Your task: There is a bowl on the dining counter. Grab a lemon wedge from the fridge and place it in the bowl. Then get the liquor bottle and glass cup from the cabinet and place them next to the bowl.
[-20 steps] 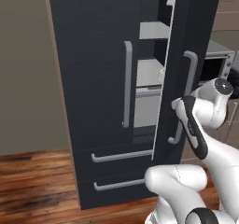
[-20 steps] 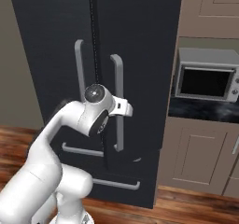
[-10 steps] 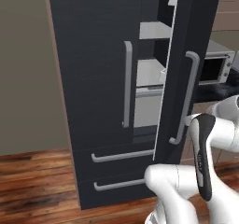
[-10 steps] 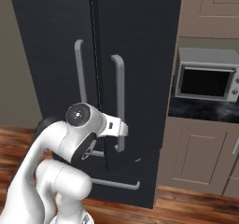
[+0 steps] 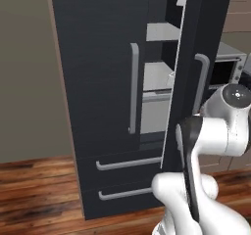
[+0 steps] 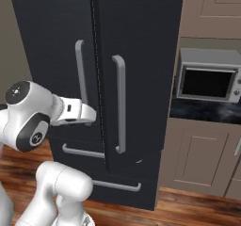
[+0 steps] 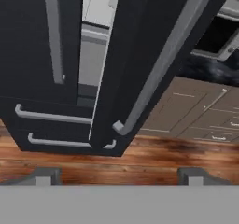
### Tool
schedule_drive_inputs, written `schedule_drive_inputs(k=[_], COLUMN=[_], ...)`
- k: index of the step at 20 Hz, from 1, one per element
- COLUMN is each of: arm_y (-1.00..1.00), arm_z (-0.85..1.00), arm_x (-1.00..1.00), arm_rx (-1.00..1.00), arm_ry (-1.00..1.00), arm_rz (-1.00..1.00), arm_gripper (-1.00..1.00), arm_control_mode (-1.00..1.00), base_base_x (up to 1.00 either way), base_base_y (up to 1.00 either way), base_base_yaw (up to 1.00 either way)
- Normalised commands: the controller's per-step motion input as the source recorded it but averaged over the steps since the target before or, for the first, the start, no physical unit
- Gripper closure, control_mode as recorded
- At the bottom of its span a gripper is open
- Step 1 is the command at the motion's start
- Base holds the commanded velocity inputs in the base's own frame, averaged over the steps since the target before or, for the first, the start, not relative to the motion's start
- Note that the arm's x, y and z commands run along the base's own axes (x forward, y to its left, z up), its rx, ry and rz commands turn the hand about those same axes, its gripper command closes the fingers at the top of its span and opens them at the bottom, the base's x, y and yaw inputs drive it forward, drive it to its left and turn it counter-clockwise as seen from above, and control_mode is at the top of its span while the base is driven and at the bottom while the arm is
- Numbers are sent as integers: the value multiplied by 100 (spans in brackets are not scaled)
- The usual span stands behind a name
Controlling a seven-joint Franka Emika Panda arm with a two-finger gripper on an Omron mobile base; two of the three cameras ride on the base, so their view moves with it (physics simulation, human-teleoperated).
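The black fridge [image 5: 98, 82] stands before me with its right door [image 5: 201, 43] swung partly open. White shelves [image 5: 159, 77] show through the gap, also seen as pale shelves [image 7: 95, 31] in the hand view. My gripper [image 7: 119, 176] is open with nothing between its fingertips [image 7: 44, 175], low and a short way back from the right door's grey handle [image 7: 168, 59]. From the right base view the gripper [image 6: 93, 116] hangs just left of that handle [image 6: 121, 102], apart from it. The bowl, lemon wedge, liquor bottle and glass cup are out of view.
A microwave [image 6: 209, 79] sits on a dark counter [image 6: 202, 109] right of the fridge, above beige lower cupboards [image 6: 197, 159]. Two fridge drawers [image 5: 127, 163] with grey bars lie below the doors. The open door's edge juts toward me over the wood floor [image 7: 154, 157].
The gripper has opened and let go of the right door's handle. The hand has drawn back and dropped lower, and the door stays ajar.
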Motion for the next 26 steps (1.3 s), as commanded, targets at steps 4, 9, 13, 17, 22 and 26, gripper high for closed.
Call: schedule_drive_inputs(k=[4, 9, 13, 17, 22, 26], arm_y=[100, 82, 44, 8, -11, -38], arm_z=[65, 58, 42, 25, 3, 0], arm_x=[13, 57, 68, 86, 81, 62], arm_rx=[-27, -24, -21, -18, -13, -7], arm_ry=[1, 0, 0, 0, 0, 0], arm_rz=[1, 3, 3, 2, 0, 0], arm_gripper=[-100, -100, -100, -100, -100, -100], arm_control_mode=[-100, -100, -100, -100, -100, -100], base_base_x=[0, 0, 0, 0, 0, 0], base_base_y=[0, 0, 0, 0, 0, 0], base_base_yaw=[0, 0, 0, 0, 0, 0])
